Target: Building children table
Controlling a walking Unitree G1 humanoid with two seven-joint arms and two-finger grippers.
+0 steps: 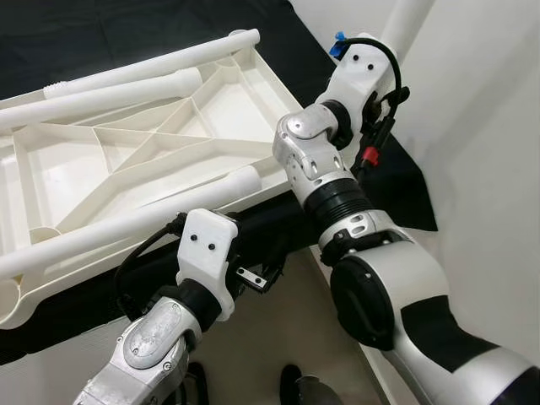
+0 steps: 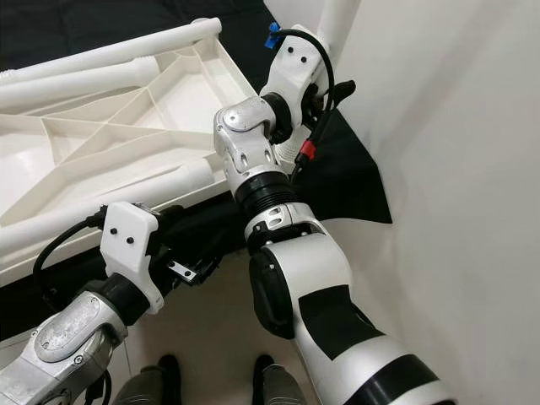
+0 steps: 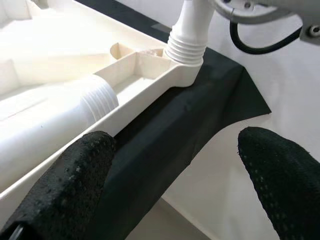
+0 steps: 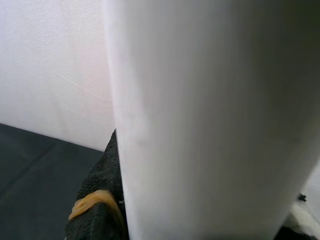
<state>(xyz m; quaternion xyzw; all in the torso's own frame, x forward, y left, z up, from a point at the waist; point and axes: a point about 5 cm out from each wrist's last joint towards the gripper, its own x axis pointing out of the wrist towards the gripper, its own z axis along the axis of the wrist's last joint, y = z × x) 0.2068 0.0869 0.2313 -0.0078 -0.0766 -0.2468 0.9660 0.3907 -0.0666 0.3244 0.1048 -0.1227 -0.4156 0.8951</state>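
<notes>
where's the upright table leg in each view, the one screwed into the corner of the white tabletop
Left eye view: upright table leg at the top right, above the right wrist.
Right eye view: top centre, by the wall.
Left wrist view: top centre, its threaded end in the tabletop corner.
Right wrist view: the wide white column, very close.
Shared landmark: the black cloth under the tabletop.
</notes>
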